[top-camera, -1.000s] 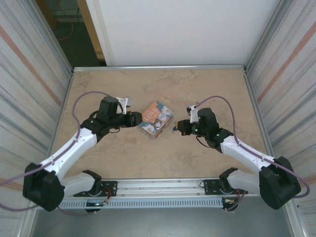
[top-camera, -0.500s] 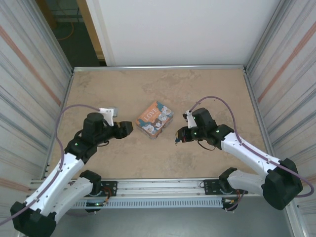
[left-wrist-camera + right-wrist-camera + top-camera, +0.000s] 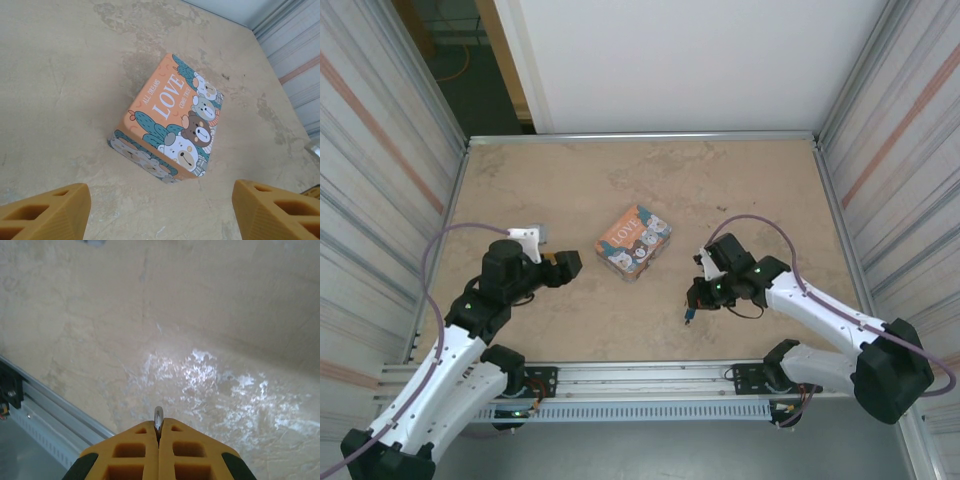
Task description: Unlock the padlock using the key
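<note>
The padlock (image 3: 689, 317) hung at five o'clock from the tin (image 3: 633, 242), its silvery loop pinched in the closed right gripper (image 3: 159, 430); the left gripper (image 3: 159, 197) gaped empty.

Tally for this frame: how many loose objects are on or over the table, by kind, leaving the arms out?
Tin box, orange and teal, lying on the table: 1
Small silvery item, pinched in the right gripper; whether it is the padlock or the key I cannot tell: 1
Total: 2
</note>
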Controlling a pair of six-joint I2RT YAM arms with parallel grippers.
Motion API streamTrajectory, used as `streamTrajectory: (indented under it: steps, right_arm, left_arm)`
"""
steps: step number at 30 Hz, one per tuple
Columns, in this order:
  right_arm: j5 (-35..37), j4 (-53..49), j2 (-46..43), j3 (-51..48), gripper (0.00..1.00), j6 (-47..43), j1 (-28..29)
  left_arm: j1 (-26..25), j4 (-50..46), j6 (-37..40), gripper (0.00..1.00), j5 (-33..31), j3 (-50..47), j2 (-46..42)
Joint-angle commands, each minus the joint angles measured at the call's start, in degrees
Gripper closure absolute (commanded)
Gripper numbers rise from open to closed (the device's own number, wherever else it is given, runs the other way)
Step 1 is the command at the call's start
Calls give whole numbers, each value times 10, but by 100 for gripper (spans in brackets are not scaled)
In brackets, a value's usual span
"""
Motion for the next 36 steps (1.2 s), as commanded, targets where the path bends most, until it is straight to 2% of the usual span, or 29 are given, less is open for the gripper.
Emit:
streamTrajectory:
  steps: [1,11,28,36]
  right_arm:
    - [-22,-19,12,-6,100,15,12]
    - [-16,16,89,-6,100,14,44]
    - [-37,78,201,17,100,4,63]
    - [-42,95,226,20,100,2,66]
  left_arm:
    - [4,-5,9,24,-11,-9,-7]
    - [5,-8,10,23,-10,-11,-8]
    - [6,-20,8,22,-24,-17,-20]
    - [7,-21,8,22,-25,-17,-20]
